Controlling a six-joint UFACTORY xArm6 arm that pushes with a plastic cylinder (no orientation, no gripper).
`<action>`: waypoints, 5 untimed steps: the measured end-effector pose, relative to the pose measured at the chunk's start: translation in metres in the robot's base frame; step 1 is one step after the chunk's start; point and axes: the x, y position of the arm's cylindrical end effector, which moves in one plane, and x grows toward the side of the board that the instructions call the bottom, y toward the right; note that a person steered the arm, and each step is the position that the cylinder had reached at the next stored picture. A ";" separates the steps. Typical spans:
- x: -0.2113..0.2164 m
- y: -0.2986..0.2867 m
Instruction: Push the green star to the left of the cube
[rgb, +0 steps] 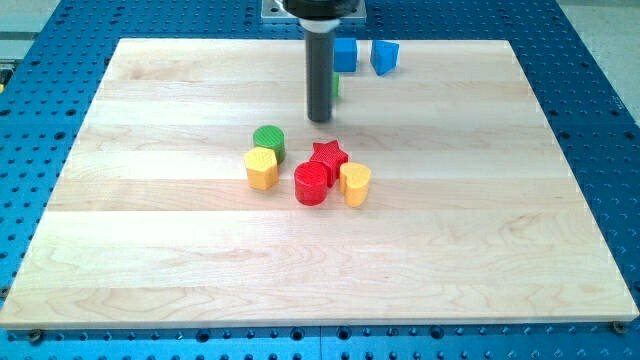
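My tip (319, 118) rests on the board near the view's top centre. A sliver of green (336, 86), the green star, shows just behind the rod on its right side; most of it is hidden. A blue cube (345, 55) sits right above it at the board's top edge. A second blue block (385, 56), with an angular shape, stands to the right of the cube.
A cluster lies below my tip at mid-board: green cylinder (269, 142), yellow block (262, 168), red star (328, 155), red cylinder (311, 184), yellow heart-like block (355, 184). The wooden board (150, 250) sits on a blue perforated table.
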 end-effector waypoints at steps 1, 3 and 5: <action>-0.023 0.030; -0.073 -0.028; -0.051 -0.073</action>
